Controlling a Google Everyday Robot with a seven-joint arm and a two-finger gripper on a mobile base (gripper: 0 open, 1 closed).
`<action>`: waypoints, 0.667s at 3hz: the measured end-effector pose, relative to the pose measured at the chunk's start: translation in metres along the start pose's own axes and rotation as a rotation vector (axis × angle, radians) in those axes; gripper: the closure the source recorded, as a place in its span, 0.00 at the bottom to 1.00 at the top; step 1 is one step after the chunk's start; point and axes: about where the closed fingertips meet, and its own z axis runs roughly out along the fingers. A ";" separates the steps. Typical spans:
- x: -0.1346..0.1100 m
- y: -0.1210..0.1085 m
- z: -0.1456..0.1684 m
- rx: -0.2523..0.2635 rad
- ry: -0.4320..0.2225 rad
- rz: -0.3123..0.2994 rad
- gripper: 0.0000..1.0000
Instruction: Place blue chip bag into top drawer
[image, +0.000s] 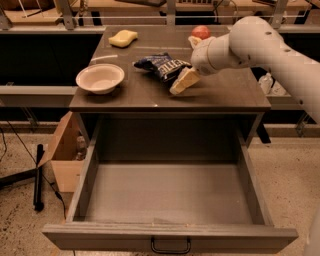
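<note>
Up above open top drawer (100, 236): blue chip bag (159, 65) on tabletop (225, 91), hand (181, 82) against it, grip open.

I see my pincer (183, 81) low over the worktop (220, 92) at the right edge of the blue chip bag (161, 65), with the white bowl (100, 78) left of the bag, the yellow sponge (123, 38) behind-left, a red ball-like thing (201, 31) behind-right, and the top drawer (170, 235) open below and in front.

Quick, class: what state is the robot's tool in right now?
Tool: beside the blue chip bag, over the tabletop; wide open.
</note>
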 end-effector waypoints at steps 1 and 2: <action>-0.006 0.001 0.021 -0.013 -0.032 -0.015 0.18; -0.007 0.003 0.026 -0.020 -0.036 -0.015 0.41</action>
